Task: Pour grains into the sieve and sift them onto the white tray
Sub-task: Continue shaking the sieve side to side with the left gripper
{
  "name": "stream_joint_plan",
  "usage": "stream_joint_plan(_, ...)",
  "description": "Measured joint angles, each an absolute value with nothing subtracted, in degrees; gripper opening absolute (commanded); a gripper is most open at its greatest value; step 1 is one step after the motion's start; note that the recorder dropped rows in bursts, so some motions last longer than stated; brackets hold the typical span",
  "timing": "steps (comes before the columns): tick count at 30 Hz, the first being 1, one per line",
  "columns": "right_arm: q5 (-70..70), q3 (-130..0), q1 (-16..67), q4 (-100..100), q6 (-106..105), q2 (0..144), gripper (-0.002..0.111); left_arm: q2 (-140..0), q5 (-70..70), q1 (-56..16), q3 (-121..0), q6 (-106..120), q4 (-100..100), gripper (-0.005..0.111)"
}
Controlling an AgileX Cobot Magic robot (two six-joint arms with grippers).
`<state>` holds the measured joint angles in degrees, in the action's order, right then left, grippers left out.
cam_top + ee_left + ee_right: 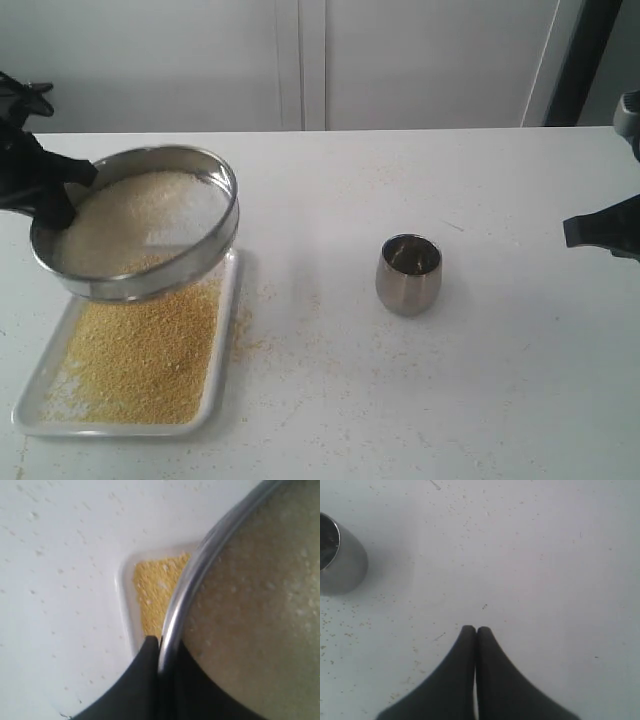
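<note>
The sieve (140, 222), a wide steel ring with mesh bottom, hangs tilted above the far end of the white tray (30, 410). Pale off-white grains (130, 215) lie inside it; fine golden-yellow grains (140, 350) cover the tray below. My left gripper (62, 195) is shut on the sieve's rim at its left side; in the left wrist view the fingers (145, 675) clamp the steel rim (172, 625), with a tray corner and yellow grains (155, 590) beneath. My right gripper (476, 629) is shut on nothing, hovering over bare table at the right (600, 230).
A small rounded steel cup (408, 273) stands upright in the middle of the white table, also at the right wrist view's edge (340, 560). Stray granules are scattered on the table (260, 330) around the tray and the cup.
</note>
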<state>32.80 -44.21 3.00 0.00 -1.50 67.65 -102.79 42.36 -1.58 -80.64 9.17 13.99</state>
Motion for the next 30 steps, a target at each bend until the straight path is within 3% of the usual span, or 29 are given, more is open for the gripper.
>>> stream_joint_plan(5,32.8,-44.2,3.0,0.0,-1.5,67.6,0.0,-98.9,40.8,-5.0,-69.6,12.3,13.8,0.0)
stream_joint_plan(11,32.8,-44.2,3.0,0.0,-1.5,67.6,0.0,-103.5,47.7,-1.2,-83.2,10.1,13.4,0.0)
stream_joint_plan(16,32.8,-44.2,3.0,0.0,-1.5,67.6,0.0,-97.0,42.6,-3.9,-68.2,13.0,13.1,0.0)
stream_joint_plan(23,32.8,-44.2,3.0,0.0,-1.5,67.6,0.0,-100.6,46.3,-1.9,-80.3,10.9,10.6,0.0)
stream_joint_plan(30,32.8,-44.2,3.0,0.0,-1.5,67.6,0.0,-101.1,49.9,-2.4,-81.3,10.7,10.9,0.0)
